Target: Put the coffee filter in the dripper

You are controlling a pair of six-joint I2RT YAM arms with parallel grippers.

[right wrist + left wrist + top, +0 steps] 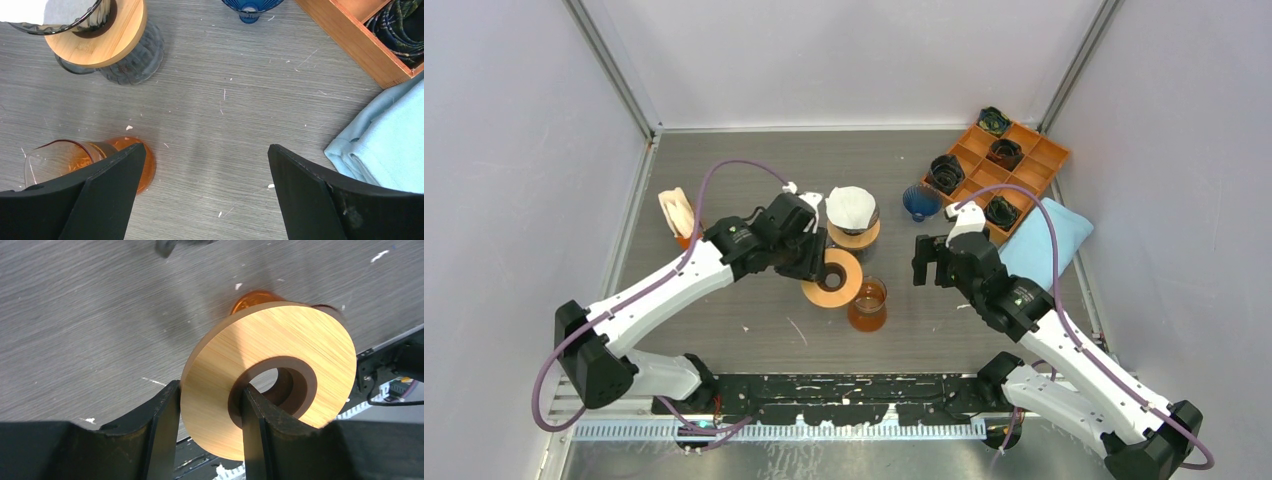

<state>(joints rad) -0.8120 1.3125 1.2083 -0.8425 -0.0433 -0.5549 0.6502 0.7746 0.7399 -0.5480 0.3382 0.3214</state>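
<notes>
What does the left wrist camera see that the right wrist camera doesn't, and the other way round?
Only the left wrist: a wooden ring clamped by the left gripper, one finger through its hole. Only the right wrist: the open right gripper, a dripper holding a white filter, a blue cup, an orange tray, a blue cloth. Both: the amber glass on the table.

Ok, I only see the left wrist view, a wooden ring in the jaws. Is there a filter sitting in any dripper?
Observer: Yes. The top view shows a white filter in the dripper just beyond the wooden ring.
Operator: What's the right gripper doing?
Observer: The right gripper is open and empty, hovering to the right of the amber glass.
Operator: Any spare filters?
Observer: What looks like a stack stands in a holder near the table's left edge.
</notes>
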